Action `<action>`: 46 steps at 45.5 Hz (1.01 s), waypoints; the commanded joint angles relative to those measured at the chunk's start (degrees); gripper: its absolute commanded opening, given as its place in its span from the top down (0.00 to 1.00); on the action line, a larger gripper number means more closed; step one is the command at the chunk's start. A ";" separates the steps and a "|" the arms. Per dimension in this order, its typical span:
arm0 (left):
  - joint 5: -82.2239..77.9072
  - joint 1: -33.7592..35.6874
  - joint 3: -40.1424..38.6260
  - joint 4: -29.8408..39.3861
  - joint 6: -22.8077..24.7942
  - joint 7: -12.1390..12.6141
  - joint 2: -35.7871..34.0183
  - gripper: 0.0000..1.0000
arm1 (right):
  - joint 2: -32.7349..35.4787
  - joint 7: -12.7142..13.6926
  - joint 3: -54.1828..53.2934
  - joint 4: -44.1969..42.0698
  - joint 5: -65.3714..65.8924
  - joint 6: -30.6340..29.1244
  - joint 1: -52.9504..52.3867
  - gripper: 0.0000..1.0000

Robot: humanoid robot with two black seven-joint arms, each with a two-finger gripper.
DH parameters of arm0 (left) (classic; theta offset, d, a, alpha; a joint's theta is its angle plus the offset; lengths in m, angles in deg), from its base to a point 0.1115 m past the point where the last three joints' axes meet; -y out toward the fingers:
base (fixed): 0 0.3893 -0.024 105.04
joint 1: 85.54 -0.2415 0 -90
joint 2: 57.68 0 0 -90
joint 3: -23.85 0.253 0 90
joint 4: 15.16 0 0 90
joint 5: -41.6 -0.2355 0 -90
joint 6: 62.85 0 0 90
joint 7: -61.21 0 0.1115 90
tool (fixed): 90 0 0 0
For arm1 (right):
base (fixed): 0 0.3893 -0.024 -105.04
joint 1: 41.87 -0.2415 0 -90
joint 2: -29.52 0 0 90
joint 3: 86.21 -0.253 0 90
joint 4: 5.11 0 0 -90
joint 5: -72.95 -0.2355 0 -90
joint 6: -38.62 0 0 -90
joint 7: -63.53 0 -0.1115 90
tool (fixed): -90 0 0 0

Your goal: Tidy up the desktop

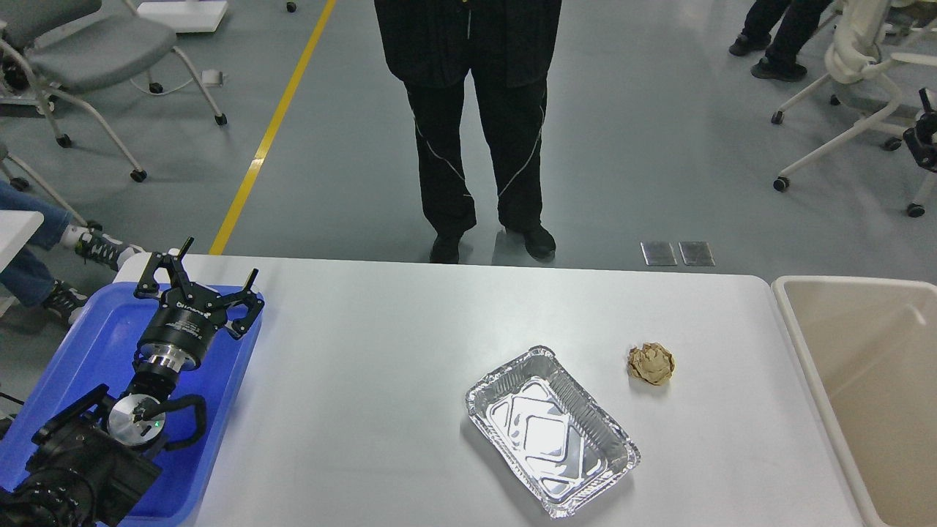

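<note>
The white desktop [381,380] fills the lower part of the head view. An empty foil tray [550,432] lies on it right of centre. A crumpled brown paper ball [651,364] lies just beyond the tray's right side. My left gripper [208,274] is open and empty, held over the blue plastic tray [95,344] at the table's left end, far from both items. My right gripper [924,135] shows only as a small dark part at the right edge, high above the beige bin [798,344]; I cannot tell its fingers apart.
A person in black [476,117] stands close behind the table's far edge. Office chairs stand at the far left [95,51] and far right [864,80]. A seated person's feet [95,249] are by the left corner.
</note>
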 commanded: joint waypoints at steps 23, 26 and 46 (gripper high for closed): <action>0.00 0.00 0.00 0.05 0.00 0.00 0.00 0.00 | -13.26 -7.11 -3.43 0.33 0.52 -4.89 17.63 0.00; 0.00 0.00 0.00 0.05 0.00 0.00 0.00 0.00 | -14.14 -7.11 -3.43 0.33 0.43 -4.89 18.59 0.00; 0.00 0.00 0.00 -0.03 0.00 0.00 0.00 0.00 | -15.19 -7.11 -4.83 0.25 0.43 -5.85 20.27 0.00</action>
